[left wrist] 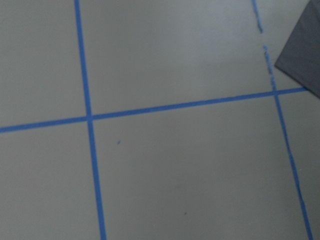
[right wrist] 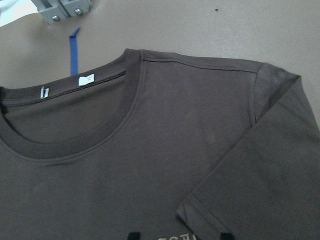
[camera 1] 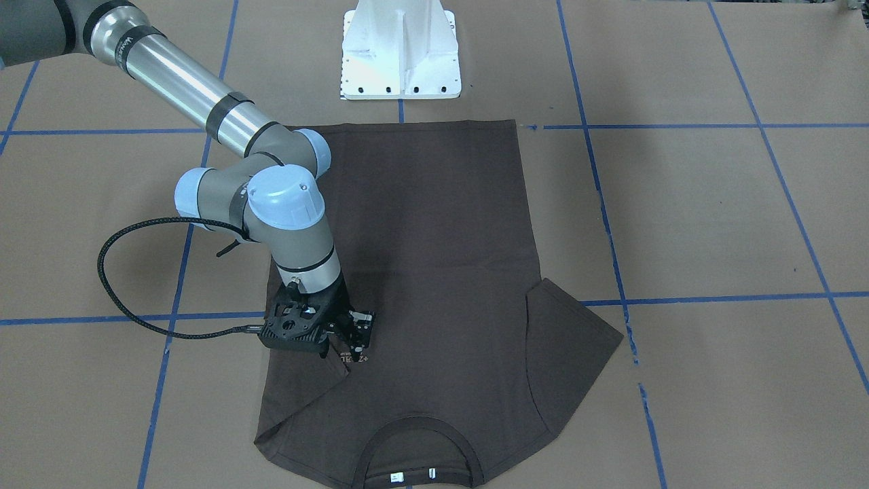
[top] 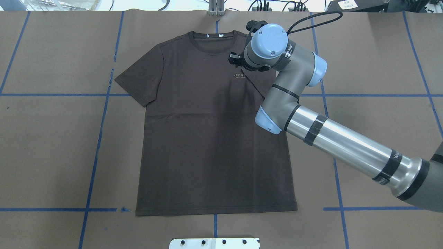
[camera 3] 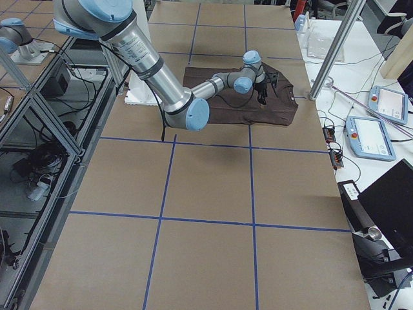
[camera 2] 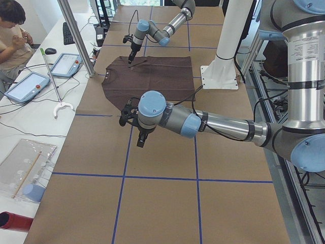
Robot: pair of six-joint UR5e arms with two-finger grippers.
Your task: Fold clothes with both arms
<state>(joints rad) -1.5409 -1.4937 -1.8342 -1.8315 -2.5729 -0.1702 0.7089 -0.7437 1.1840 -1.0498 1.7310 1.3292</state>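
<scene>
The dark brown T-shirt lies flat, front up, collar on the far side from the robot's base. The sleeve on my right is folded in over the chest; the other sleeve lies spread out. My right gripper hangs just above the pale chest lettering. In the right wrist view its black fingertips stand wide apart with nothing between them. My left gripper hovers over bare table beside the shirt; I cannot tell if it is open or shut. The left wrist view shows mostly bare table and a shirt corner.
The white pedestal base stands near the shirt's hem. A black cable loops from the right wrist. Blue tape lines cross the brown table. An operator and tablets are at a side table.
</scene>
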